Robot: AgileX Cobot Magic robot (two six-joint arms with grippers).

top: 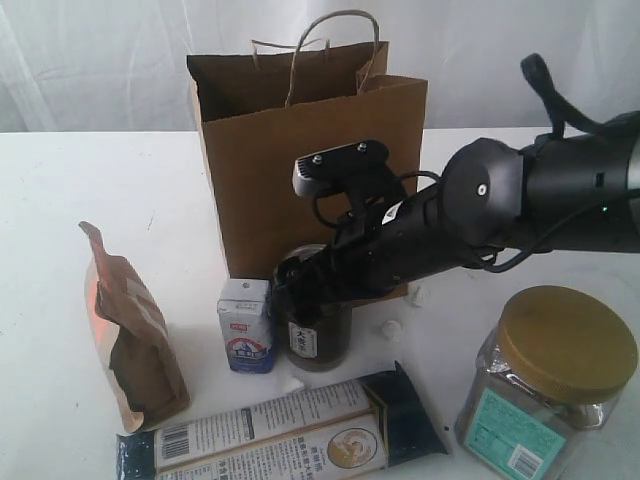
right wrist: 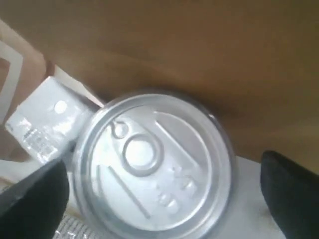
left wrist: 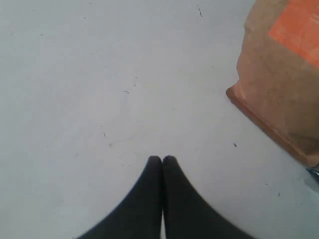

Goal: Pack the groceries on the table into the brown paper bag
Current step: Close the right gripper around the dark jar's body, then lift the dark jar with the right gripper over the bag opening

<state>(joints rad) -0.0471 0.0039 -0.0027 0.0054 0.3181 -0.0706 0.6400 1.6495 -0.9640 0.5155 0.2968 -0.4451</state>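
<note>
The right gripper (top: 303,292) is set directly over the jar (top: 320,345), fingers (right wrist: 35,199) spread wide and holding nothing. In the right wrist view the silver pull-tab lid sits between the two fingertips, one on each side, and neither is seen touching it. The jar stands upright on the table (top: 60,200) with its long axis vertical, so it lies straight below the fingers. A short descent should bring them around its sides. It is dark with a pale label, just in front of the bag (top: 300,170) and just beside the small carton (top: 246,325). The left gripper (left wrist: 162,159) is pressed shut and empty over bare tabletop, with the pouch (left wrist: 279,89) off to one side of its tips — the right arm is plainly nearer.
</note>
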